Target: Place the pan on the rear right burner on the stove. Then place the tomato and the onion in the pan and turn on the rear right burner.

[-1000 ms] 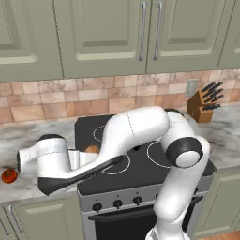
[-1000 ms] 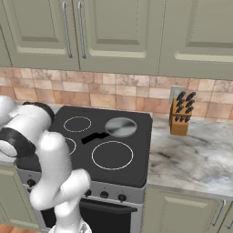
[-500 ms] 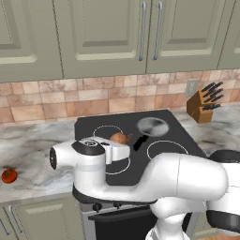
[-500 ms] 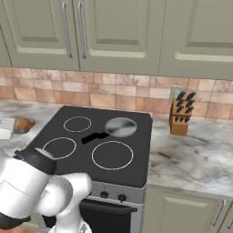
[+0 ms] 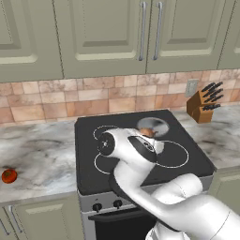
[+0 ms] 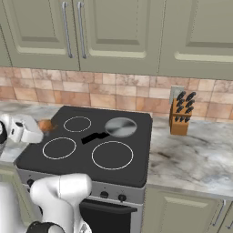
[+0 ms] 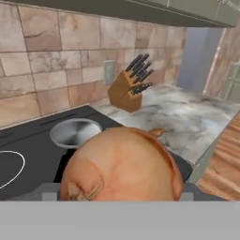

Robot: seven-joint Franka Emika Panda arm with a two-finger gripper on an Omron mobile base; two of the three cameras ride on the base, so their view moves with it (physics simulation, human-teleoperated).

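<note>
We find the tomato (image 5: pixel 9 176) on the counter's left edge. The gripper (image 6: pixel 40 128), jaws clamped on the onion (image 7: pixel 122 164), hangs over the middle of the stove; the pan (image 6: pixel 120 127) sits rear right. A loose grip risks dropping it short.

The pan (image 6: pixel 120 127) sits on the stove's (image 6: pixel 136 170) rear right burner, the tomato (image 5: pixel 9 176) on the counter (image 5: pixel 37 164) well left.

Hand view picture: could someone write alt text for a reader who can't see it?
A round brownish-tan onion looms close up between the robot hand's jaws. Behind it a shiny grey metal pan sits on the black glass stove. Further back a wooden knife block stands on a marbled counter before a tiled wall.
</note>
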